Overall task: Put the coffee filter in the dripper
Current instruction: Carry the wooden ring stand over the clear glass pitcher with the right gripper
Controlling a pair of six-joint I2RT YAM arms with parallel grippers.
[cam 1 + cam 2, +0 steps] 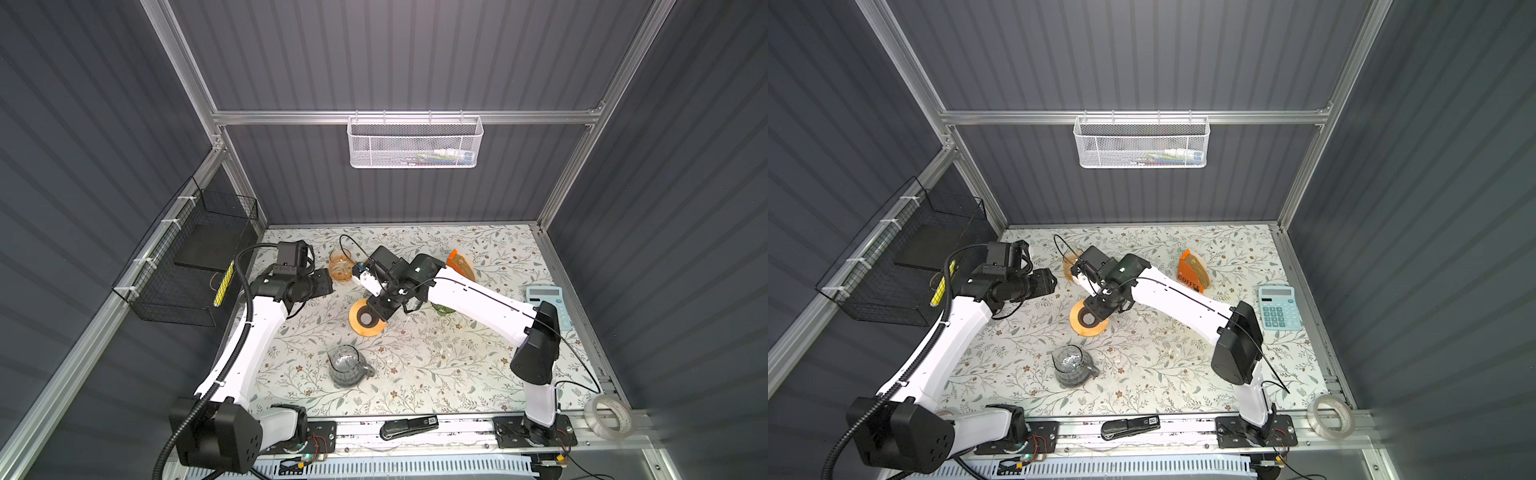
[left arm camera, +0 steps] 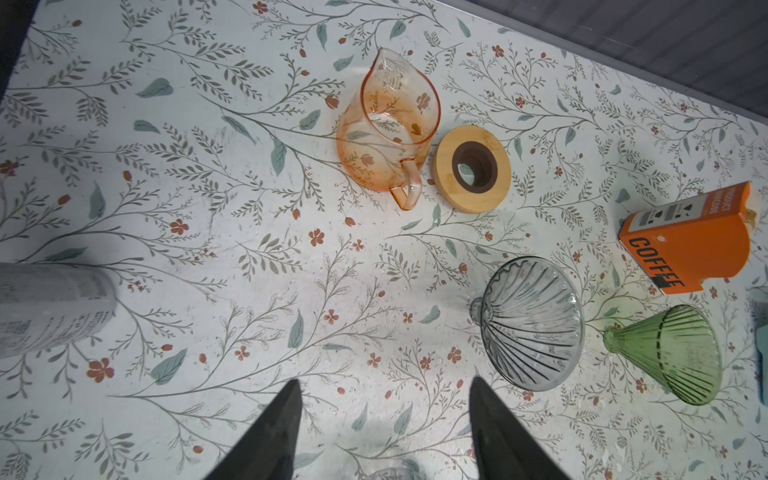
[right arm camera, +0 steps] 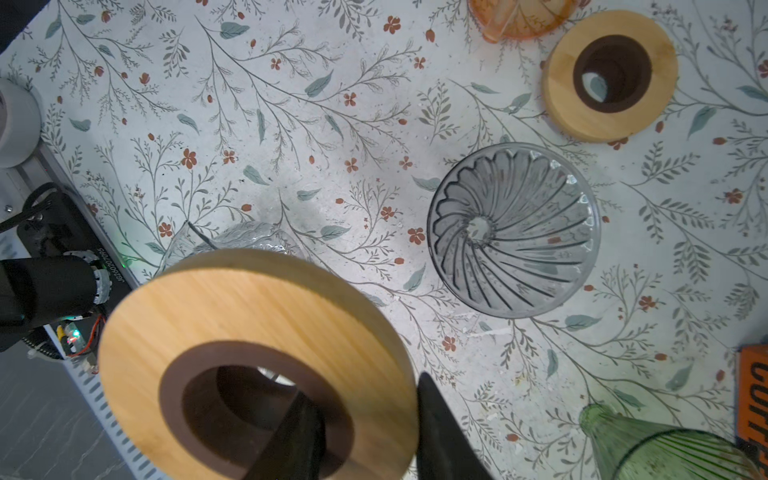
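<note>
Table: a flower-patterned tabletop (image 1: 457, 374) was seen under everything.
Box: an orange cardboard box marked COFFEE (image 2: 690, 241) was set toward the back.
Dripper: a ribbed clear glass dripper (image 3: 513, 230) was found empty, near the box.
Right gripper (image 3: 361, 390): clenched on a round wooden ring (image 3: 257, 332), one finger through its hole.
Left gripper (image 2: 384, 382): released, nothing grasped.
Filters: brown paper filters (image 1: 1198, 268) were seen fanned in the box.
Handling: judged light, limp, easily creased, so a single exposed upper edge should be pinched.

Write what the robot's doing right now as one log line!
left claw: open, empty | right claw: shut on wooden ring | filter box: on table
</note>
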